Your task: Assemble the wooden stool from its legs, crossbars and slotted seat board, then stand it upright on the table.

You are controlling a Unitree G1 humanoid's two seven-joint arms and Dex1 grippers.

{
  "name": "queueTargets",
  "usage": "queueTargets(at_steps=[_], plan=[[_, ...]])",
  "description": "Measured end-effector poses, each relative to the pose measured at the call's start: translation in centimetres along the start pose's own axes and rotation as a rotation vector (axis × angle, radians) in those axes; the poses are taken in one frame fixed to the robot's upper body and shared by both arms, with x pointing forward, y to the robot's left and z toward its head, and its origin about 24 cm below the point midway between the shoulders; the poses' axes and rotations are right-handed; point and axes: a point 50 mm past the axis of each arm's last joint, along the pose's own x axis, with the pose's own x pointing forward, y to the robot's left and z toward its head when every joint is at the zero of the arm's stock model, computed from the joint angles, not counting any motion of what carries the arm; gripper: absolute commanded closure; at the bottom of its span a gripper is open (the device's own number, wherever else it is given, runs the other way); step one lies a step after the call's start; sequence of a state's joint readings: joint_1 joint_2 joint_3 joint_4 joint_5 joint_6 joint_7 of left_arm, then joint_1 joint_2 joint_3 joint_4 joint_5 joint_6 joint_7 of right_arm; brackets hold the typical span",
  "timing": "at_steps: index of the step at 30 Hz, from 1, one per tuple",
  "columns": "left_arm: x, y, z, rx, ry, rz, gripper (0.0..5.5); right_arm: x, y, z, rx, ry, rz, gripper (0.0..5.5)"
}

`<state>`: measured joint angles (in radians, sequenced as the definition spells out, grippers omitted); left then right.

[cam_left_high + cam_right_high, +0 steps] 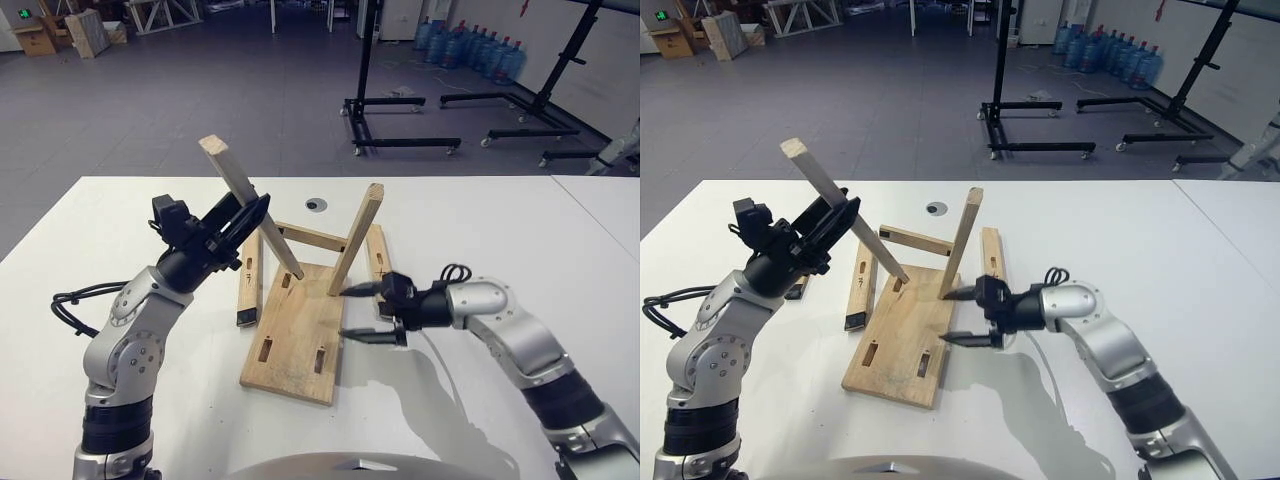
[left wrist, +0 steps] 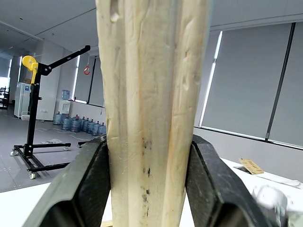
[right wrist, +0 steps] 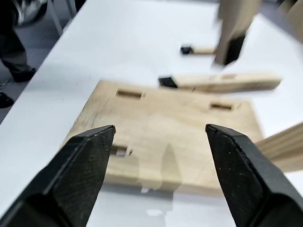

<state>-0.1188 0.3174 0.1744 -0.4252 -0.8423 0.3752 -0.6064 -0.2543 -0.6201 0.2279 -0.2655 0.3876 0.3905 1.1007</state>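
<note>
On the white desk point(image 1: 500, 230) the slotted seat board point(image 1: 295, 340) lies flat, slots facing up. The right pincer point(image 1: 345, 313) is at its right edge, fingers spread wide and holding nothing. Farther left, the left pincer point(image 1: 238, 228) is clamped on a leaning leg point(image 1: 235, 180), whose lower end hovers above the board's far left slot. One loose leg point(image 1: 250, 285) lies just left of the board, and another loose leg point(image 1: 378, 255) lies at its far right corner. A standing leg point(image 1: 360, 235) tilts up from the far right slot, and a crossbar point(image 1: 312, 237) runs leftward from it.

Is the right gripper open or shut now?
Open: the right gripper has its fingers wide apart near the seat board, holding nothing.
</note>
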Motion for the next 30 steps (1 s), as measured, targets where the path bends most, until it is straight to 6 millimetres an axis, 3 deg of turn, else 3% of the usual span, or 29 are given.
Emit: queueTargets(at_steps=[3,9,18,21,30], plan=[[-0.1,0.2,0.1,-0.002,-0.016,0.020,3.47,1.4,0.0,0.1,-0.055,0.025,0.025,1.99],[0.5,0.5,-0.1,-0.018,-0.009,0.008,3.47,5.2,1.5,-4.6,-0.107,0.185,0.136,1.99],[0.6,0.5,-0.3,-0.032,0.017,-0.014,3.47,6.7,1.5,-4.0,-0.328,0.228,0.220,1.99],[0.6,0.5,-0.2,-0.032,0.014,-0.011,3.47,6.7,1.2,-3.1,-0.441,0.282,0.283,1.99],[0.4,0.8,0.1,-0.023,-0.021,0.012,3.47,2.8,-0.8,-2.9,-0.596,0.470,0.338,1.99]])
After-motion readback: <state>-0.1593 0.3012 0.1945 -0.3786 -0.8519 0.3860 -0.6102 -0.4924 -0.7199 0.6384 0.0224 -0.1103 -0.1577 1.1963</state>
